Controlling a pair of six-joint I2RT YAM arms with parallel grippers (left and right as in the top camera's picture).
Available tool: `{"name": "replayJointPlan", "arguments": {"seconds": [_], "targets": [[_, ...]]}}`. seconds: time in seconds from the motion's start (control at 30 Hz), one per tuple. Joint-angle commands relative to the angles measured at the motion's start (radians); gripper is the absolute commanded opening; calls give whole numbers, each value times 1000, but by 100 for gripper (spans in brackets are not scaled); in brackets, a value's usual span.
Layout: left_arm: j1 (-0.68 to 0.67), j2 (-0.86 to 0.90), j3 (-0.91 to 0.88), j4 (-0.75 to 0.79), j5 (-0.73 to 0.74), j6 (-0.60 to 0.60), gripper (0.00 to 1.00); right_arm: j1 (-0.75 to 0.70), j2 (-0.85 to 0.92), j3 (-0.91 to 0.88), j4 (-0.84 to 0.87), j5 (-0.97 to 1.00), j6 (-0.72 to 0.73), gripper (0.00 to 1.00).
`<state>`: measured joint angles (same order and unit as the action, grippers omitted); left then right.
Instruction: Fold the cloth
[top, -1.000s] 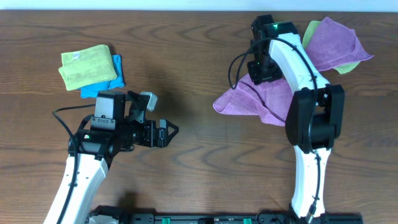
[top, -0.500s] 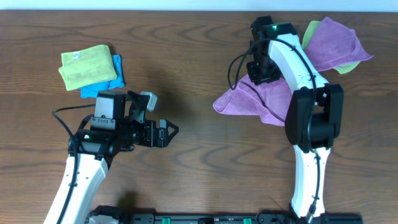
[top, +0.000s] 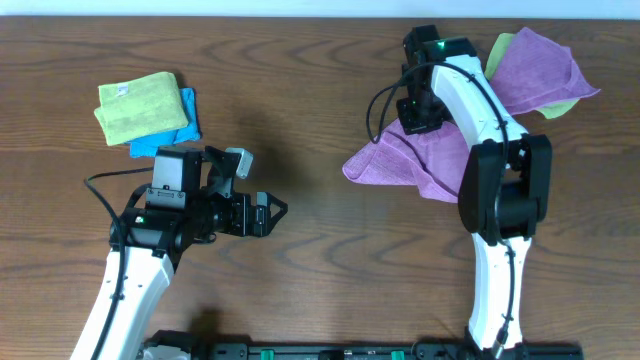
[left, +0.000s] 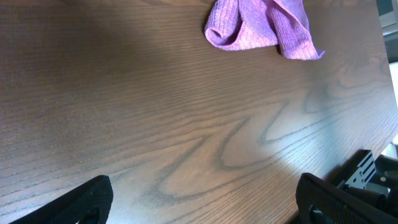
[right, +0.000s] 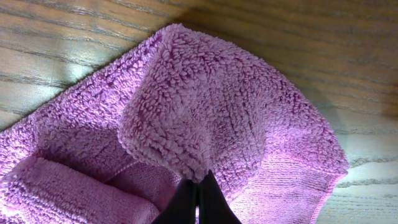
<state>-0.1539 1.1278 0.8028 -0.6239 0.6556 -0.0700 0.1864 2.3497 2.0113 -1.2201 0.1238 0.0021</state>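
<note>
Cloth (top: 420, 160) lies crumpled on the right of the counter (top: 320, 90), on the near side of a purple-and-green heap (top: 540, 65). Your right gripper (right: 198, 186) has its jaws closed tight on a raised fold of it. Your left gripper (top: 272, 212) hovers well to the left, jaws apart, over bare wood.

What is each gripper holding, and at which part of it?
The right gripper pinches a raised fold of the purple cloth. The left gripper holds nothing.
</note>
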Motion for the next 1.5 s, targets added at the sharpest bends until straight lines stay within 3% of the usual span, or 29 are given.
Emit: {"name": "replayJointPlan", "arguments": {"seconds": [0.0,0.4,0.7,1.27,1.3,1.43,1.47], "targets": [[-4,2,21,1,18,22,95,10,13,-8,11,15,-27,1],[-4,2,21,1,18,21,95,90,13,32,164,68,-67,1],[-4,2,21,1,18,21,95,151,13,36,385,175,-116,1],[-4,2,21,1,18,22,95,188,13,35,715,124,-120,1],[-4,2,21,1,17,22,95,195,13,35,733,114,-120,5],[-4,2,21,1,14,22,95,231,13,35,819,105,-120,58],[-4,2,21,1,14,22,95,242,13,35,844,105,-120,64]]}}
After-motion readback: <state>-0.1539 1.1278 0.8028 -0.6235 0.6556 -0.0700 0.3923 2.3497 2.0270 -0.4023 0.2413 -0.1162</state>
